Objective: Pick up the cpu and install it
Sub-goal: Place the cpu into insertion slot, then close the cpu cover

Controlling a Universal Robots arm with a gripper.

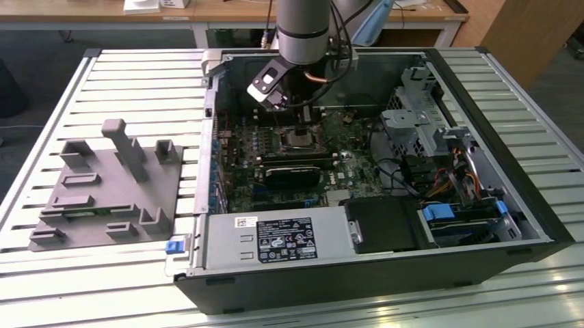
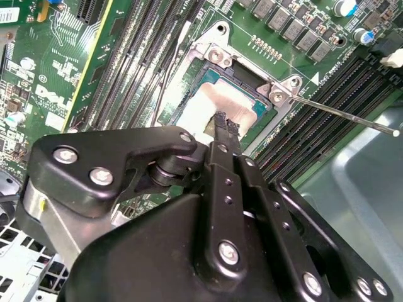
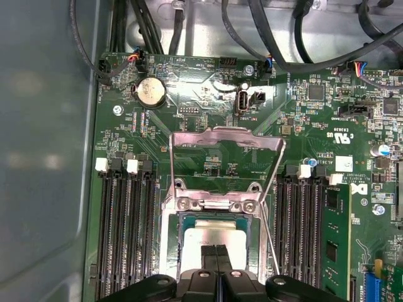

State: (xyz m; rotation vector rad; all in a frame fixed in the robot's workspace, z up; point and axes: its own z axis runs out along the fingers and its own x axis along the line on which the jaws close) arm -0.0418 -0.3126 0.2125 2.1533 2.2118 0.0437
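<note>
Nearest in the exterior view, the slatted table (image 1: 82, 290) carries the open computer case (image 1: 365, 290). At the case's near edge lie the labelled power supply (image 1: 273, 239) and a blue-tabbed drive (image 1: 442, 213). At the exterior view's left, just beside the case, sits the grey tray (image 1: 100, 179).

Deeper in, a long black block (image 1: 292, 174) lies across the motherboard between the power supply and the socket (image 2: 214, 51).

The cpu (image 2: 203, 104) (image 3: 214, 230) lies inside the socket's metal frame, silvery top up. The gripper (image 2: 225, 123) (image 3: 217, 253) is directly over it, fingers pressed together with nothing between them. Whether the tips touch the chip or stop just above it, I cannot tell. The gripper's black body hides part of the cpu in both wrist views.

The load plate (image 3: 227, 134) stands tilted up off the chip, and the thin lever (image 2: 346, 116) is swung out to one side. Memory slots (image 3: 123, 226) flank the socket, and a green memory stick (image 3: 337, 233) sits in one on the near side.

Past the plate are a coin battery (image 3: 151, 91), dark cables (image 3: 252, 31) and the grey case wall (image 3: 44, 157).

The arm (image 1: 306, 27) rises above, with a wooden table (image 1: 228, 10) behind.
</note>
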